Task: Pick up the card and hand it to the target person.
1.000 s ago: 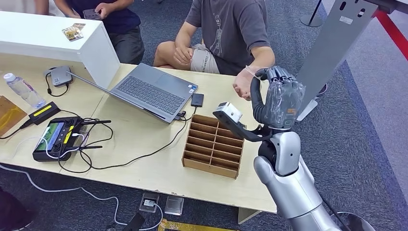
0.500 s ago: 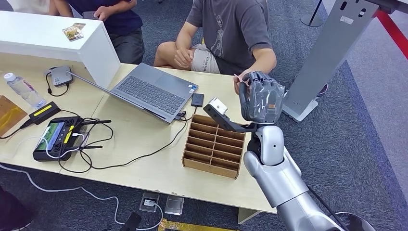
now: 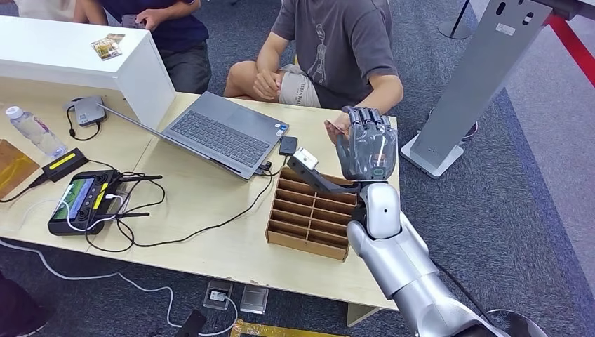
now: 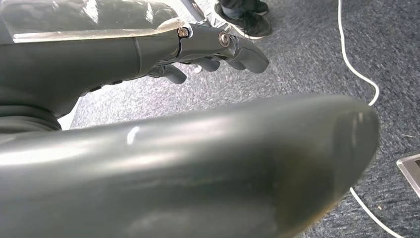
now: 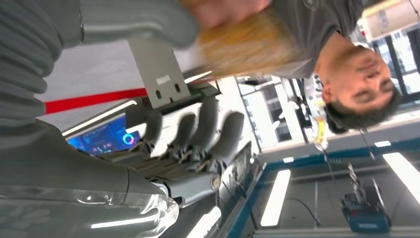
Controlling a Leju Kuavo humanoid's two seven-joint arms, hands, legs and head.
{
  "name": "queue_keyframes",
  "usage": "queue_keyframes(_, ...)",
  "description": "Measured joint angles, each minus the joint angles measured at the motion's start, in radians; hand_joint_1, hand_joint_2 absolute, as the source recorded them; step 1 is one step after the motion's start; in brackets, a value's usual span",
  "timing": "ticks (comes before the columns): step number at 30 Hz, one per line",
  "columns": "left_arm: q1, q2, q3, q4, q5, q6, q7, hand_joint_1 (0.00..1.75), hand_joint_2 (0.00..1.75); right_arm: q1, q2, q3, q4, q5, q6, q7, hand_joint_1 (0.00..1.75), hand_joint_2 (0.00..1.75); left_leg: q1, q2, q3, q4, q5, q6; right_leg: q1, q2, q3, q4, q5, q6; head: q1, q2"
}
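My right hand (image 3: 367, 144) is raised over the table's far right edge, fingers straight up and apart, nothing in it. The right wrist view shows its fingers (image 5: 198, 134) spread and bare, with the person's blurred fingers and a yellow-brown card just beyond. The seated person in a grey shirt (image 3: 337, 42) holds what looks like a small thin card (image 3: 327, 124) in the hand just left of mine. My left hand (image 4: 148, 54) hangs over grey carpet, fingers loosely extended, holding nothing.
A wooden slotted organizer (image 3: 312, 210) sits under my right arm. A laptop (image 3: 221, 133), cables, a controller (image 3: 81, 200) and a bottle (image 3: 31, 130) lie on the table (image 3: 210, 239). A white box (image 3: 70, 56) stands far left, a grey stand (image 3: 477, 77) at right. A second person (image 3: 161, 21) sits behind.
My right arm has swung left over the organizer and its fingers have straightened upward. The person's hand has stayed just to the left of my hand with the card-like thing.
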Motion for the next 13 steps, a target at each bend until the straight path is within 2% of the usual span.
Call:
queue_keyframes(7,0.001,0.005,-0.014,0.000,0.008,0.002,0.001,0.00,0.00,-0.005,0.012,0.015,0.054,-0.075,0.000,-0.015,0.00,1.75,0.000,0.000,0.000,0.000,0.000,0.000,0.000,0.000,0.000,0.000,0.000,0.000,0.000,0.000)
queue_keyframes(13,0.003,0.005,-0.015,0.000,0.024,0.006,0.003,0.00,0.00,0.026,0.018,0.007,0.029,-0.196,-0.002,-0.121,0.00,1.75,0.000,0.000,0.000,0.000,0.000,0.000,0.000,0.000,0.000,0.000,0.000,0.000,0.000,0.000)
